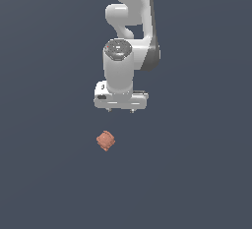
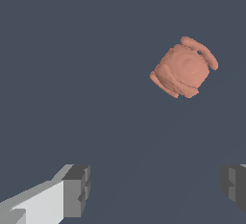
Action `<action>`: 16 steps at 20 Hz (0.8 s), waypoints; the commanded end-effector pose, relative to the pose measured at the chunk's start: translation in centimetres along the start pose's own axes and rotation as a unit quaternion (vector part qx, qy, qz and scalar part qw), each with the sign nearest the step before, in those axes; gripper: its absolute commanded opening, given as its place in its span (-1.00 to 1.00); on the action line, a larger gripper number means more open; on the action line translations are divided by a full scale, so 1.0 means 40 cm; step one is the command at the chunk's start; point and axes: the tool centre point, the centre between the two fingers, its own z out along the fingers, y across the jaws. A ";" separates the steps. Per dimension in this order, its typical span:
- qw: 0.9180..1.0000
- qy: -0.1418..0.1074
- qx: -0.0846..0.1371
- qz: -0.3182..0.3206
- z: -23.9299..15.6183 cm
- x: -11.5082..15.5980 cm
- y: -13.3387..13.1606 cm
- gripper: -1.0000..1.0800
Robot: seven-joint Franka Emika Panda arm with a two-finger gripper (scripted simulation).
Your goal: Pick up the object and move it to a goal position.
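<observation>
The object (image 1: pixel 105 140) is a small reddish-orange lumpy, faceted thing lying on the dark grey floor. My white gripper (image 1: pixel 120 110) points down, with the object in front of it and a little toward the exterior view's left. In the wrist view the object (image 2: pixel 184 69) lies apart from the gripper (image 2: pixel 156 189), outside the gap between the fingers. The two dark finger pads (image 2: pixel 77 189) stand wide apart. The gripper is open and holds nothing.
The dark grey floor (image 1: pixel 197 174) fills both views. The white arm (image 1: pixel 130 21) rises behind the gripper at the upper middle of the exterior view. No other objects show.
</observation>
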 end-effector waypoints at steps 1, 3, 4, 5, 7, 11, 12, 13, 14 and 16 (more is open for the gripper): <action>1.000 0.000 0.000 0.000 0.000 0.000 0.000 0.92; 1.000 0.001 0.000 -0.004 -0.005 0.002 -0.006 0.92; 1.000 0.003 0.000 -0.008 -0.010 0.004 -0.014 0.92; 1.000 0.004 -0.001 -0.014 -0.018 0.007 -0.025 0.92; 1.000 0.008 -0.002 -0.028 -0.035 0.012 -0.048 0.92; 0.999 0.010 -0.003 -0.041 -0.046 0.011 -0.063 0.92; 0.999 0.010 -0.003 -0.040 -0.045 0.011 -0.062 0.92; 0.999 0.010 -0.003 -0.038 -0.044 0.012 -0.061 0.92; 0.999 0.010 -0.002 -0.036 -0.042 0.013 -0.059 0.92; 1.000 0.010 -0.002 -0.028 -0.039 0.018 -0.054 0.92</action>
